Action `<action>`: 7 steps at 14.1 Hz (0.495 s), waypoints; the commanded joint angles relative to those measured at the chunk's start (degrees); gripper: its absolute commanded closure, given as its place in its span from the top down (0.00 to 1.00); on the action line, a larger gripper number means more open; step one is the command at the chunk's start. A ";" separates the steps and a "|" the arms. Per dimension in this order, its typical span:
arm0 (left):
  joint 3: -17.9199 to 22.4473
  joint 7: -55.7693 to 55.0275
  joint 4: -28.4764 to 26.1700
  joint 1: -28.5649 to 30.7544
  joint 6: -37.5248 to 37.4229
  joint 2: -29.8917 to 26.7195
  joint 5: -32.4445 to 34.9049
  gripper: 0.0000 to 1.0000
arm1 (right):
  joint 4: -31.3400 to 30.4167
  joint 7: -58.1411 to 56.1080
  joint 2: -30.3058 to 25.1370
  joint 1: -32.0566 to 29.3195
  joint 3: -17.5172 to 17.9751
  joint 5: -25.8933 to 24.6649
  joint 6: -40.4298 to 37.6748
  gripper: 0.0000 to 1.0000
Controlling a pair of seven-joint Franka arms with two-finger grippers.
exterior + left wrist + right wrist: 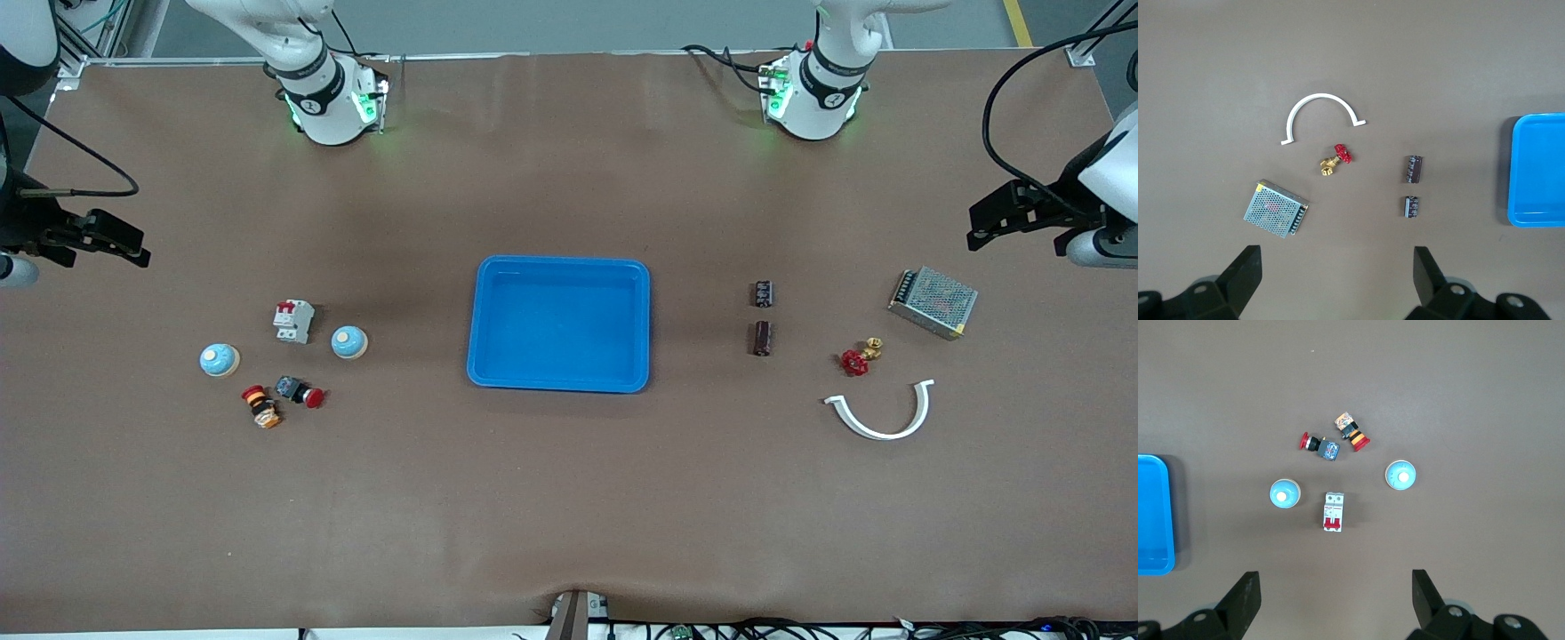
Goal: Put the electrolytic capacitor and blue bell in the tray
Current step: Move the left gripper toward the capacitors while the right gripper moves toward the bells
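Observation:
The bright-blue tray (558, 329) lies mid-table and holds nothing; its edge shows in both wrist views (1538, 170) (1151, 513). Two dark electrolytic capacitors (764, 293) (762, 338) lie beside it toward the left arm's end (1411, 206) (1414, 169). Two blue bells (349, 342) (219, 360) stand toward the right arm's end (1285, 494) (1400, 475). My left gripper (987, 222) (1338, 257) hangs open over the table edge by the metal box. At the other end my right gripper (129, 244) (1336, 580) is open over bare table. Neither holds anything.
Near the capacitors lie a perforated metal power supply (933, 302), a red-handled brass valve (859, 357) and a white curved clip (882, 413). By the bells are a white circuit breaker (293, 321) and two red-capped push buttons (299, 391) (261, 407).

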 commanded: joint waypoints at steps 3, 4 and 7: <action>-0.24 -0.94 0.29 -0.04 0.12 -0.30 1.20 1.00 | 0.90 0.13 0.49 0.11 0.07 0.24 -0.75 1.00; -0.24 -0.85 0.29 -0.04 0.12 -0.30 1.29 1.00 | 0.90 0.04 0.49 0.11 0.07 0.24 -0.66 1.00; -0.33 -0.85 0.12 -0.04 0.73 -0.30 1.03 1.00 | 0.90 0.13 0.58 0.20 0.07 0.24 -0.66 1.00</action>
